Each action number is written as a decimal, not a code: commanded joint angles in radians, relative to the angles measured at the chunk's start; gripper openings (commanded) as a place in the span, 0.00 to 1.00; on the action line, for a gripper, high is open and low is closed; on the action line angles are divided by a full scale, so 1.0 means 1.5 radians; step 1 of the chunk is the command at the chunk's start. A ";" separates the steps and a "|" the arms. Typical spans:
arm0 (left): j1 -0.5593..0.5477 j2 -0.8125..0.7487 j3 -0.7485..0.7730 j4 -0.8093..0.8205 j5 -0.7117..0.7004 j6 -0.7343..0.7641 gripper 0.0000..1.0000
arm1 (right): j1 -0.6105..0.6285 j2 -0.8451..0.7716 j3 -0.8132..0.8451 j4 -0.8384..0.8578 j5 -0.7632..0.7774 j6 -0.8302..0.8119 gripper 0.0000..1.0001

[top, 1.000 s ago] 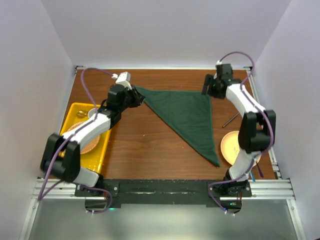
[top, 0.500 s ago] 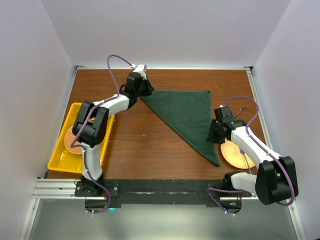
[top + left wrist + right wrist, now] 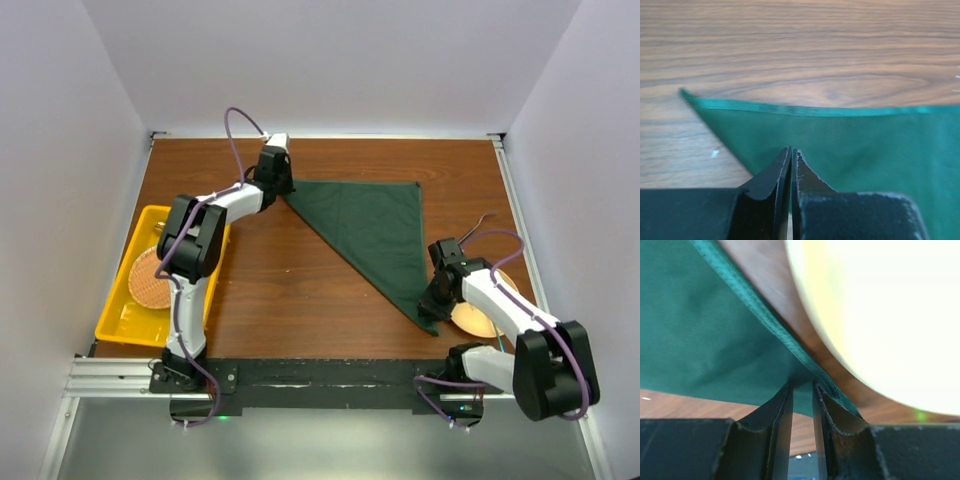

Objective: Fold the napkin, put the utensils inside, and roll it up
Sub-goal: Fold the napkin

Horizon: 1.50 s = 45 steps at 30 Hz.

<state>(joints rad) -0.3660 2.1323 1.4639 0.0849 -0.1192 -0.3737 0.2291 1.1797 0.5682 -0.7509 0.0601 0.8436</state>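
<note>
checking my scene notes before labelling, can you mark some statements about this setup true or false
The napkin lies folded as a triangle. True.
The yellow tray sits beside the right arm. False: the tray is beside the left arm.
The right gripper is at the napkin's near tip, next to the tan plate. True.
The left gripper has its jaws wide open. False: they are nearly together, at the napkin's far left corner.

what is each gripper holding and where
Left gripper is empty, shut over the napkin near its far-left corner; right gripper is empty too, slightly open over it by the near corner.
</note>
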 commanded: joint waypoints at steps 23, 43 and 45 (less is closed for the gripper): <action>0.065 0.115 0.157 -0.148 -0.113 0.026 0.05 | 0.004 -0.061 -0.026 -0.031 -0.024 0.049 0.26; 0.108 0.133 0.187 -0.178 -0.125 -0.012 0.09 | 0.027 -0.023 -0.039 0.004 -0.029 0.060 0.27; 0.108 0.111 0.178 -0.177 -0.137 -0.008 0.09 | 0.027 -0.014 -0.019 -0.008 0.004 0.040 0.27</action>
<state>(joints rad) -0.2310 2.3066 1.7138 -0.1390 -0.2726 -0.3798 0.2638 1.1225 0.5175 -0.7723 -0.0025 0.9169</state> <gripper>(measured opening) 0.090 0.273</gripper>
